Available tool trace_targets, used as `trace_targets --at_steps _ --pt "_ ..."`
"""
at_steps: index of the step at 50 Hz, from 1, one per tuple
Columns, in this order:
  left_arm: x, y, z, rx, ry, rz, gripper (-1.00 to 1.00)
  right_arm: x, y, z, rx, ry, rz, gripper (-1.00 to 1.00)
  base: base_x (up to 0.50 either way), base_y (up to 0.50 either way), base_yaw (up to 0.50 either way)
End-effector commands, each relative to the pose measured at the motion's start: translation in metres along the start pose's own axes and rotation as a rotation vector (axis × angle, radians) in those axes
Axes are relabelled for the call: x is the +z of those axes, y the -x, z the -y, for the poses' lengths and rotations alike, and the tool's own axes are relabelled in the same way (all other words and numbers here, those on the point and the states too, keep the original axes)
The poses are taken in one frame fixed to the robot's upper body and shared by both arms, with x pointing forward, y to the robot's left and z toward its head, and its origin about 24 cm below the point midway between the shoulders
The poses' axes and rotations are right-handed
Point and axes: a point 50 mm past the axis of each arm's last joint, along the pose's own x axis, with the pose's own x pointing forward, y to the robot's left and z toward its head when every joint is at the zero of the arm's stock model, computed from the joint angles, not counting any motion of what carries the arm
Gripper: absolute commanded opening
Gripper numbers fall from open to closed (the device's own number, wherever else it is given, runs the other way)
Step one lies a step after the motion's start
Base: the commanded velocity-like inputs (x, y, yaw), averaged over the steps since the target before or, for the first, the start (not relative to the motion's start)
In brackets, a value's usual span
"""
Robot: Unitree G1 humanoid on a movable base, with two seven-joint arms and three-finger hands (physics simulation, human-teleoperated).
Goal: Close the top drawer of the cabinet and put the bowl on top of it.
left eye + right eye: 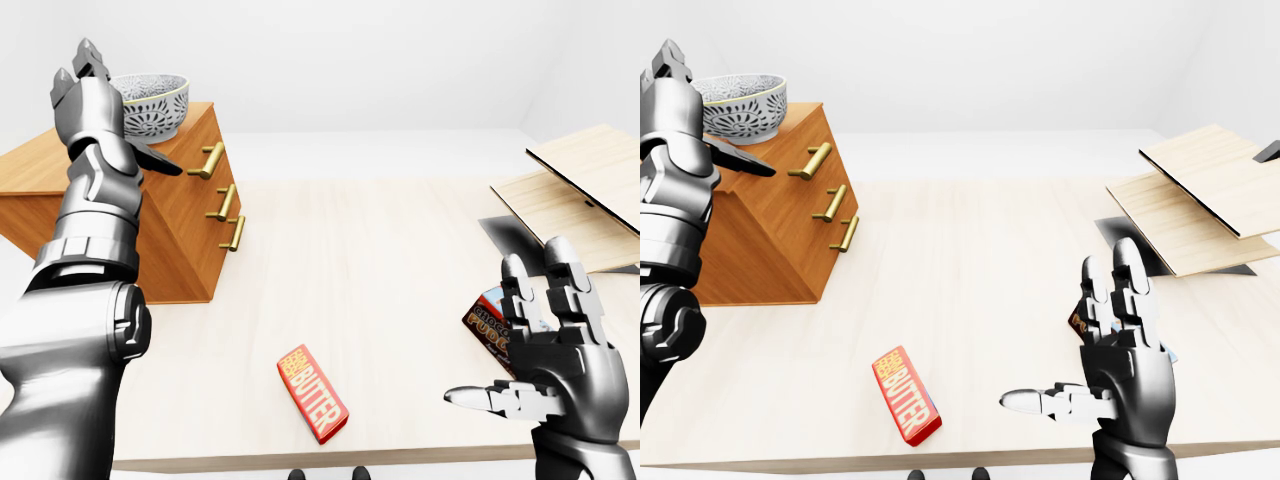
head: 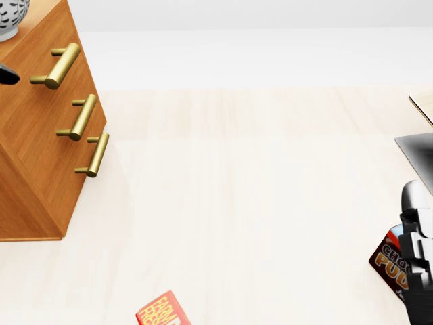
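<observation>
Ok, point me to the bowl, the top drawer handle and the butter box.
bowl (image 1: 155,110), left-eye view, on its patterned outer wall.
top drawer handle (image 2: 57,66), head view, middle of the brass bar.
butter box (image 1: 907,395), right-eye view, on its red printed face.

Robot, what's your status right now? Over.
Left hand open beside bowl; right hand open, low. Bowl atop cabinet, top drawer looks shut. Nothing in the way.

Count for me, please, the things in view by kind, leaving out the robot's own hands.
Cabinet: 1
Drawer handles: 3
Bowl: 1
Food boxes: 2, butter and pudding
Wooden boards: 2
Total: 9
</observation>
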Motion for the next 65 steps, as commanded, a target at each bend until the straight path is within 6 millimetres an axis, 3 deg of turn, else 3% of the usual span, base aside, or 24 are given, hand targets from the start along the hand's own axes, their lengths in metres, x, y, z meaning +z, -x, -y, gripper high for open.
trace_targets --at_steps 1,10,16,21,30,39,44,52,59,61,65 --pt "0.000 0.000 0.000 -0.005 -0.004 0.002 1.00 0.001 0.000 0.000 0.001 -0.001 0.000 1.00 0.00 0.00 0.00" --pt "0.003 -0.002 -0.005 0.008 -0.001 0.010 1.00 0.000 0.000 -0.001 0.003 0.000 -0.001 1.00 0.00 0.00 0.00" --pt "0.011 -0.008 -0.035 0.097 0.013 0.036 1.00 0.000 0.000 -0.002 0.006 0.002 -0.001 1.00 0.00 0.00 0.00" --pt "0.013 -0.010 -0.045 0.121 0.000 0.053 1.00 -0.001 0.001 -0.002 0.009 0.004 -0.001 1.00 0.00 0.00 0.00" --pt "0.016 -0.010 -0.052 0.130 0.005 0.070 1.00 -0.002 0.000 -0.003 0.009 0.005 -0.003 1.00 0.00 0.00 0.00" --pt "0.035 0.000 -0.055 0.102 -0.017 0.202 1.00 -0.002 0.000 -0.002 0.009 0.004 -0.003 1.00 0.00 0.00 0.00" --pt "0.048 0.015 -0.059 0.095 -0.025 0.307 1.00 -0.002 0.001 -0.002 0.010 0.004 -0.002 1.00 0.00 0.00 0.00" --pt "0.069 0.056 -0.071 0.062 -0.038 0.502 1.00 -0.002 0.001 -0.003 0.010 0.005 -0.003 1.00 0.00 0.00 0.00" --pt "0.086 0.114 -0.080 0.044 -0.005 0.713 1.00 -0.002 0.002 -0.003 0.009 0.006 0.000 1.00 0.00 0.00 0.00" --pt "0.091 0.138 -0.082 0.047 0.003 0.794 1.00 -0.002 0.001 -0.002 0.008 0.006 -0.001 1.00 0.00 0.00 0.00" --pt "0.097 0.166 -0.083 0.051 -0.020 0.878 1.00 -0.001 0.002 -0.002 0.008 0.004 0.001 1.00 0.00 0.00 0.00"
